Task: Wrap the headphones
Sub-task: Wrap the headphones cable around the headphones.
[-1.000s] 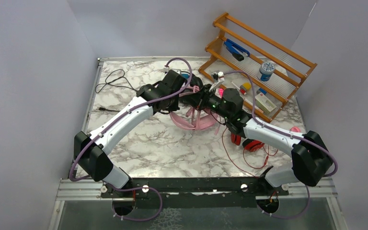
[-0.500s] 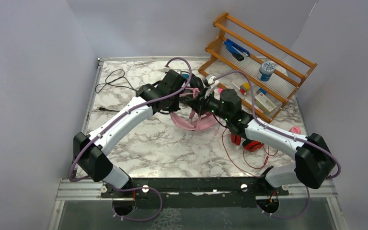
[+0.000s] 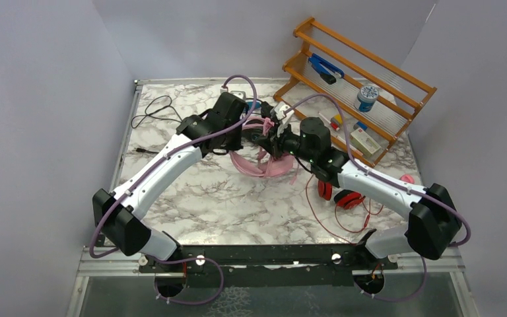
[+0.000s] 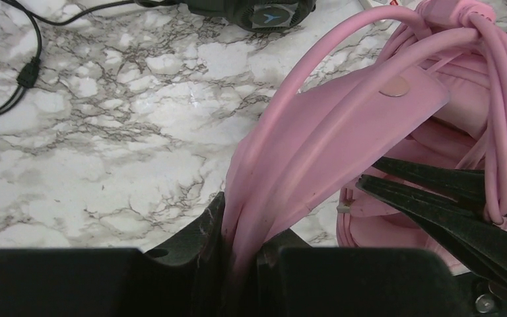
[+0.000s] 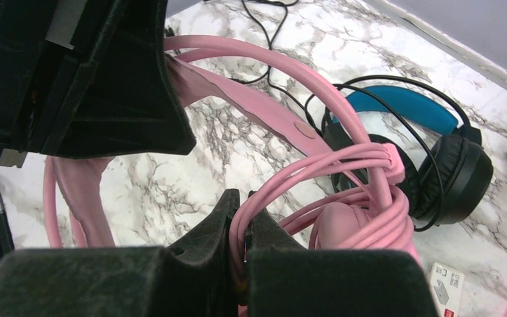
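While meeting over the far middle of the white marble-patterned desk [image 3: 224, 205], clamping the flat band of the all-pink over-ear headset [image 4: 343, 125] with the left tool [image 4: 241, 221], pressing both fingers tight against the band. Pinching several strands of the thin pink cable [image 5: 343, 165] with the right tool [image 5: 239, 214], closing on them just beside the left tool. Keeping the cable looping around the earcup end of the pink headset and bunching there in a tight wrap. Lying flat on the desk just behind it: the black over-ear headset with the blue headband [image 5: 396, 109]. Curling at the far left of the desk: a thin black cable [image 3: 155, 109]. Resting beside the right arm, well apart from the pink one: the red headset with black band [image 3: 346, 198], trailing a thin red cable [image 3: 317, 214] toward the near edge. Standing at the far right corner: a slatted orange wooden rack [image 3: 363, 86].
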`<action>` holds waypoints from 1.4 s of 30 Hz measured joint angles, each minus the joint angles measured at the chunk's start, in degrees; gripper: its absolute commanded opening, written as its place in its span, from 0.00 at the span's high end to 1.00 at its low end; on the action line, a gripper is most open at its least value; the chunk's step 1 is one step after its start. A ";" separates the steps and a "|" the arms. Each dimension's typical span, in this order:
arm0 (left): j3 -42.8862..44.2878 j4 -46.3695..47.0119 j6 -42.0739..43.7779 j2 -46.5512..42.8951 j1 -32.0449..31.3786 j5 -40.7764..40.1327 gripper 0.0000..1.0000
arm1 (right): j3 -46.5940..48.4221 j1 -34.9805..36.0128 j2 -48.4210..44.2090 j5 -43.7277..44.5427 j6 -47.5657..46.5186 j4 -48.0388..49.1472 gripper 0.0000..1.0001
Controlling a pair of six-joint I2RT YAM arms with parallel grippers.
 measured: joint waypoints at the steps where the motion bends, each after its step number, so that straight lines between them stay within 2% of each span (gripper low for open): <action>1: 0.00 0.17 0.81 -0.15 0.04 -0.02 1.00 | 0.72 -0.02 0.09 -0.70 -0.42 -1.03 1.00; 12: -1.11 1.57 12.74 -2.03 0.24 -1.55 1.00 | 3.76 -0.24 3.19 -10.23 -0.50 -5.64 1.00; 24: -2.56 2.67 13.20 -2.73 0.68 -0.07 1.00 | 4.59 -0.74 5.51 -15.23 2.82 -4.81 1.00; 34: -7.17 6.54 24.44 -7.02 0.46 0.17 1.00 | 3.98 -1.33 6.32 -26.51 1.27 -6.12 1.00; 42: -7.87 8.57 28.22 -8.44 0.46 1.55 1.00 | 4.57 -1.33 6.86 -27.61 1.57 -5.81 1.00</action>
